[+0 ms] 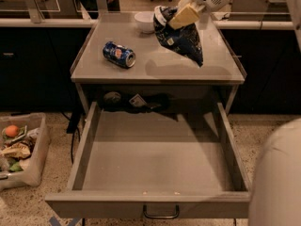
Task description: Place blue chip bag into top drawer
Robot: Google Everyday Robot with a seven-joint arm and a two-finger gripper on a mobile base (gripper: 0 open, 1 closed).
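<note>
The blue chip bag (pixel 181 36) hangs in the air above the right half of the counter top, casting a shadow on it. My gripper (pixel 181 14) is shut on the bag's upper white end, with a yellow finger (pixel 184 16) pressed across it. The top drawer (pixel 84 149) stands pulled out below the counter, its grey bottom bare, with a small loop handle (pixel 161 213) on its front. The bag is above the counter, behind the drawer's opening.
A blue soda can (pixel 119 54) lies on its side on the counter (pixel 94 60) at the left. A white bowl (pixel 145 21) sits at the back. Dark items (pixel 136 101) lie at the drawer's back. A bin of trash (pixel 19 149) stands on the floor at left. My arm's white body (pixel 277 182) fills the lower right.
</note>
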